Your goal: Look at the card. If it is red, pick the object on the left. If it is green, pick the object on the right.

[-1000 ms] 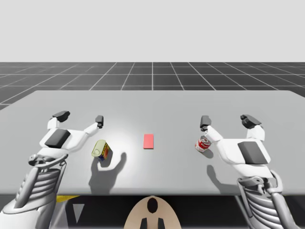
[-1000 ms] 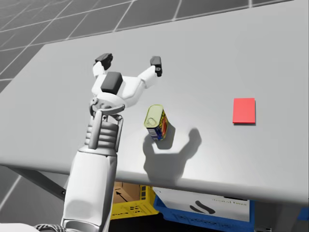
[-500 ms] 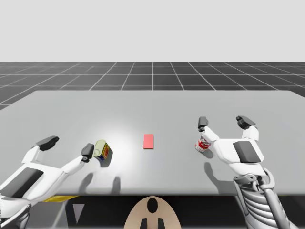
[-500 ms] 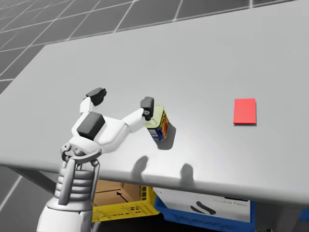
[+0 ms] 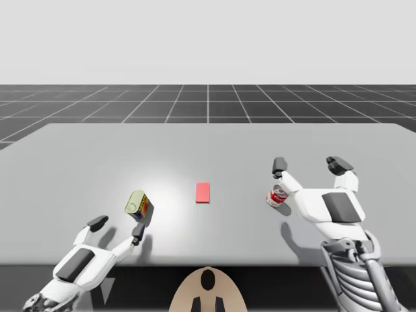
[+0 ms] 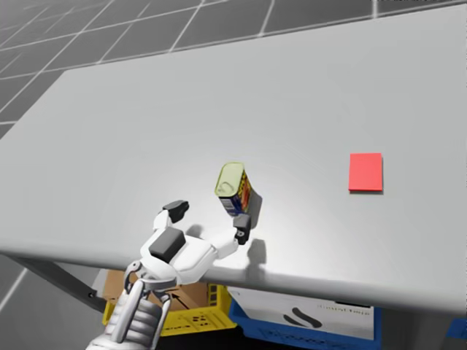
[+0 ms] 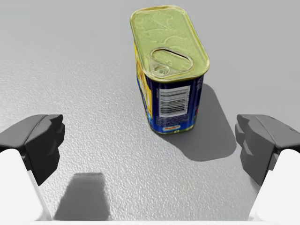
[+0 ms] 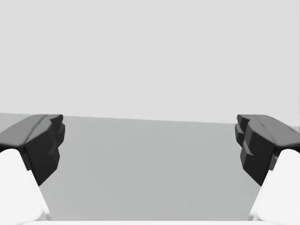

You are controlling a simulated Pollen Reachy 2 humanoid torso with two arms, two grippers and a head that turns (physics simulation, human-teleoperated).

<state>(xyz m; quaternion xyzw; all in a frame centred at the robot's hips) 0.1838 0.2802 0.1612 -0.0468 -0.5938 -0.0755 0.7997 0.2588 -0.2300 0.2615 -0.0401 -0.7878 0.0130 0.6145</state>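
Note:
A red card (image 5: 203, 192) (image 6: 365, 173) lies flat at the middle of the grey table (image 5: 208, 140). Left of it stands a blue rectangular can with a yellow-green lid (image 5: 138, 205) (image 6: 234, 189) (image 7: 169, 65), upright. My left gripper (image 5: 117, 229) (image 6: 209, 220) (image 7: 150, 145) is open, near the table's front edge, with the can ahead of its fingers and apart from them. Right of the card stands a red and white round can (image 5: 277, 195). My right gripper (image 5: 310, 164) (image 8: 150, 145) hovers open just beyond that can, nothing between its fingers.
Below the table's front edge sit a yellow crate (image 6: 191, 318), a brown box (image 6: 184, 294) and a blue bin (image 6: 306, 321). The grey table (image 6: 219, 95) stretches bare behind the objects.
My left arm has drawn back toward the table's front edge, so the blue can now stands ahead of its open gripper. The right gripper shifted slightly. My head turned slightly.

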